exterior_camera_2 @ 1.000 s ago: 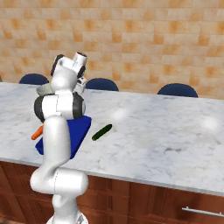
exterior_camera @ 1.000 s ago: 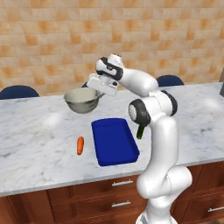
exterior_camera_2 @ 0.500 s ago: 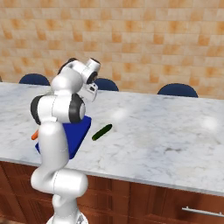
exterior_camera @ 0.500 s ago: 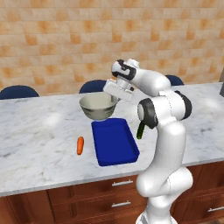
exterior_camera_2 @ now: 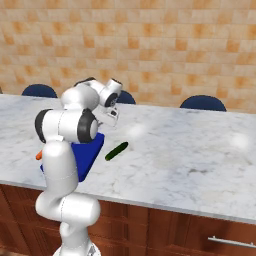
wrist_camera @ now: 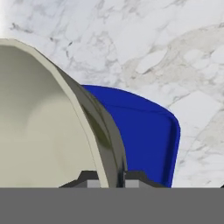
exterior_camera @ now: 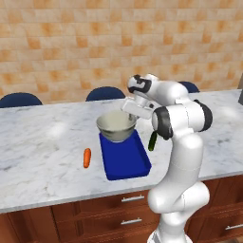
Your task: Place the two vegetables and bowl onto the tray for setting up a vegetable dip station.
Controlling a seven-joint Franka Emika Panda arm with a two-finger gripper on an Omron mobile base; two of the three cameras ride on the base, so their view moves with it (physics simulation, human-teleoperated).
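Carried rightward since the earlier frame, the bowl [exterior_camera: 116,126] now hangs over the far end of the tray [exterior_camera: 127,163] — rim pinched by the gripper [wrist_camera: 110,177]. Cucumber [exterior_camera: 153,141] and carrot [exterior_camera: 87,157] remain on the counter — nothing placed yet.

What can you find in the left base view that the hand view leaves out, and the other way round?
Left base view alone: the carrot lying on the counter left of the tray, the cucumber to its right, and blue chairs behind. Hand view alone: the gripper shut on the bowl rim, a fingertip on each side. Both: bowl held over the tray's far end, marble counter.
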